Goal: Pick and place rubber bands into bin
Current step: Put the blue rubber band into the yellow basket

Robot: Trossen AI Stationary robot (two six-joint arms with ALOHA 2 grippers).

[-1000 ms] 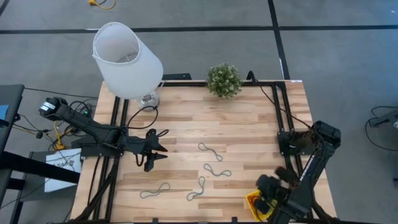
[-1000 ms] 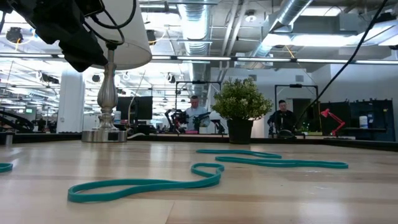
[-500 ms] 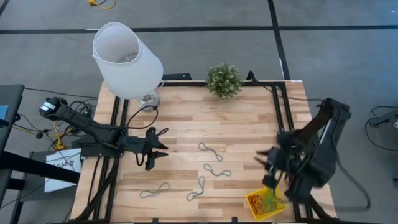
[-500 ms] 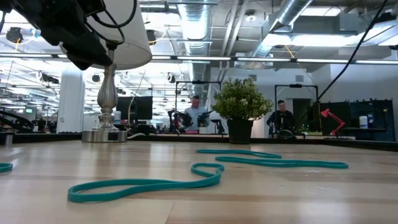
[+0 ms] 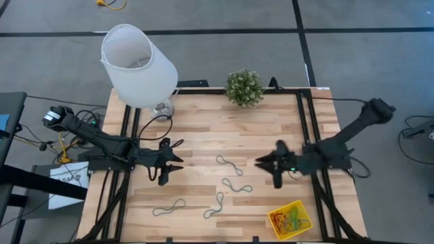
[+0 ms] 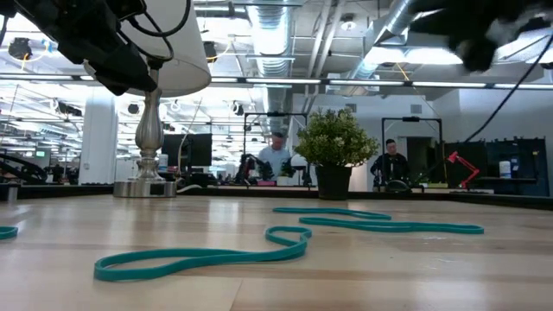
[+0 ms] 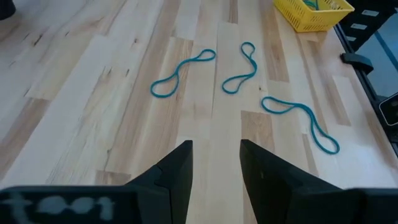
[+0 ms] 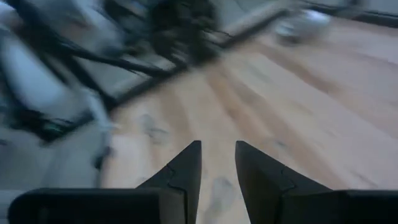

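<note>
Four rubber bands lie loose mid-tabletop; the bin, at five o'clock, already holds several. The right tool, fingers apart and empty, hangs at three o'clock of the bands; the left tool waits at nine o'clock, fingers apart. Thin flat loops risk slipping out of a shallow pinch, or two lifting together.

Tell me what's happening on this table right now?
Two robot arms are clearing rubber bands off a wooden table into a yellow bin, which already holds several. Four teal rubber bands lie loose mid-table. The right claw is open and empty above the table, right of the bands, and the left claw waits open and empty at the left side. A lamp and a small plant stand along the far edge.
</note>
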